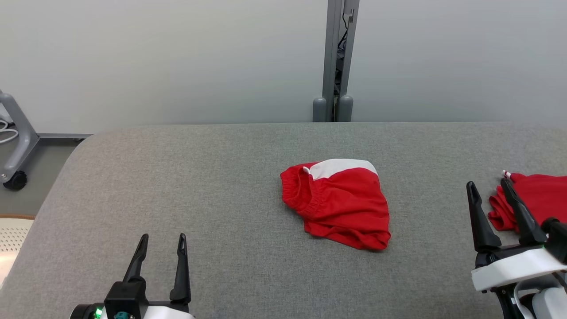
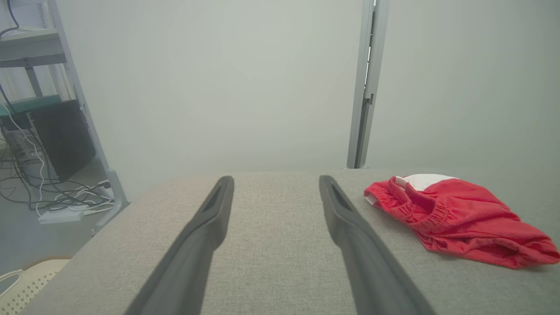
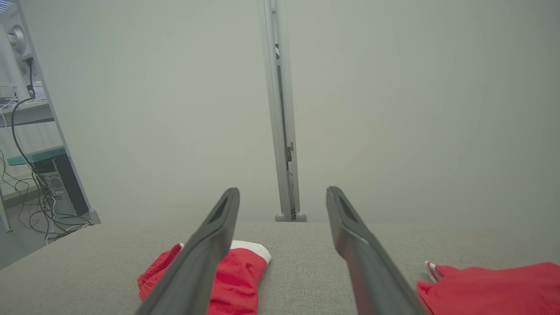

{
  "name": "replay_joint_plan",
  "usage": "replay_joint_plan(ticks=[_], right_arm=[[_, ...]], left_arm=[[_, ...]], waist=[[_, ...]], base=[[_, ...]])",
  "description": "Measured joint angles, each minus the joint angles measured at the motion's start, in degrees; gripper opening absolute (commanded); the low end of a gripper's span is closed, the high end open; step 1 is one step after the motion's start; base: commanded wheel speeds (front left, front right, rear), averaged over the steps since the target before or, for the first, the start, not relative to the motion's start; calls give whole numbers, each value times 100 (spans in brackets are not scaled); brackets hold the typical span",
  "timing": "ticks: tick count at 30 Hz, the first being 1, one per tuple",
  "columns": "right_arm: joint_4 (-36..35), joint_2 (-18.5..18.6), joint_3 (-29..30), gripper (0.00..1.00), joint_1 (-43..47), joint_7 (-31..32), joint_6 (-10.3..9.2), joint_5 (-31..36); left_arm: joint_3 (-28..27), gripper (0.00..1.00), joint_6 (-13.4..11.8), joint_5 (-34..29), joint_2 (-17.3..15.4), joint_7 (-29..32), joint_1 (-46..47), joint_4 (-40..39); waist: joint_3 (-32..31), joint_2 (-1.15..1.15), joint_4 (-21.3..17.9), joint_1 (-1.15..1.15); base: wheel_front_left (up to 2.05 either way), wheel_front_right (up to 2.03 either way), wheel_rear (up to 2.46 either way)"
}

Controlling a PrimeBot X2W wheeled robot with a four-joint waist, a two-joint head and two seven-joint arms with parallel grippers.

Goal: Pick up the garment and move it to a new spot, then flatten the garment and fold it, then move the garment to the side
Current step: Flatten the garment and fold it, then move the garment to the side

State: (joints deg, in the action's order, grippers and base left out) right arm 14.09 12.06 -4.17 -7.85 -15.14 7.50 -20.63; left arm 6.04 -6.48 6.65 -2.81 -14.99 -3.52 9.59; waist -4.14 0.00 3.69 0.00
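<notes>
Grey padded table (image 1: 177,177), far-left corner rounded, with open surface around a crumpled red garment (image 1: 341,204) lying mid-table between the grippers, well apart from both. Second red cloth (image 1: 536,199) just beside right gripper (image 1: 487,184). Left gripper (image 1: 162,238) and right both spread, holding nothing. Left wrist view adds floor cables (image 2: 48,197) beyond the table's edge.

The left gripper (image 1: 163,239) sat at the lower left of the head view, its two dark fingers (image 2: 205,227) spread wide and empty, tips pointing forward. The right gripper (image 1: 488,184) stood at the lower right, further up that view and leaning slightly left, jaws likewise wide apart, holding nothing.
</notes>
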Motion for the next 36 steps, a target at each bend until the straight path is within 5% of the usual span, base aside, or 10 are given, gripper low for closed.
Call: replay_joint_plan(ticks=[15, 24, 36], right_arm=[[342, -41, -85, 100, 36, 0, -1, -53], [1672, 270, -887, 100, -693, 237, -1, -1969], [2388, 835, -1839, 100, -1866, 1205, -1, -4347]], left_arm=[[57, 100, 46, -53, -1, 0, 18, 116], [203, 100, 137, -53, 0, 0, 126, 207], [407, 100, 182, -60, -3, 0, 553, 37]], waist=[[84, 0, 173, 0], [482, 0, 365, 0], [1275, 0, 745, 0]], base=[[0, 0, 0], [0, 0, 0], [0, 0, 0]])
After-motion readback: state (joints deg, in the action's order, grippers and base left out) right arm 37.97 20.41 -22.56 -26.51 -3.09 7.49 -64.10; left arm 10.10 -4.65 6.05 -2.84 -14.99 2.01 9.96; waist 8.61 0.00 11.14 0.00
